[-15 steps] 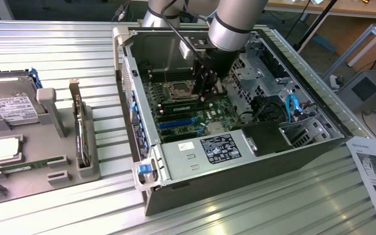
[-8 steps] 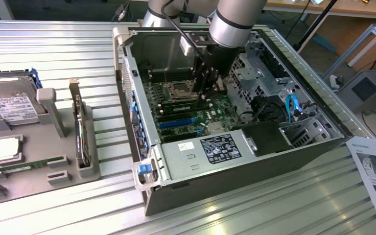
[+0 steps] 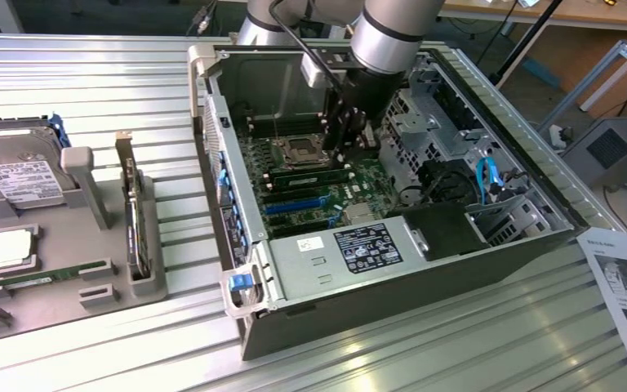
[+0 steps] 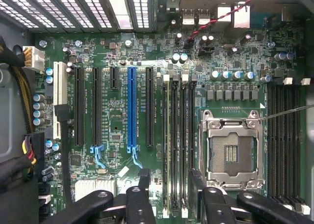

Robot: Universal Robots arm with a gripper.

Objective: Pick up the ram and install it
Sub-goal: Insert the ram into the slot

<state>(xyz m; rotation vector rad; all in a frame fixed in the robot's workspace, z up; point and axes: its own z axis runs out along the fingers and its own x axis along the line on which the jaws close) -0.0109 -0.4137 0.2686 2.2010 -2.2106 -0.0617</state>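
Wrist view: black two-fingered gripper [image 4: 170, 180], jaws spread apart, straddles the long thin green ram [image 4: 170, 145] that seems seated among black motherboard slots [image 4: 192, 135], mid-frame in the exterior view; an unlatched end could let a brushing finger tilt it.

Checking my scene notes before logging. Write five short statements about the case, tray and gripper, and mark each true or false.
1. The CPU socket is empty. True.
2. The gripper hangs over the tray. False: it is inside the case, over the memory slots of the motherboard.
3. A green stick lies in the tray. True.
4. The hard drive sits inside the case. False: it is on the tray, at the exterior view's left.
5. The gripper is open. True.
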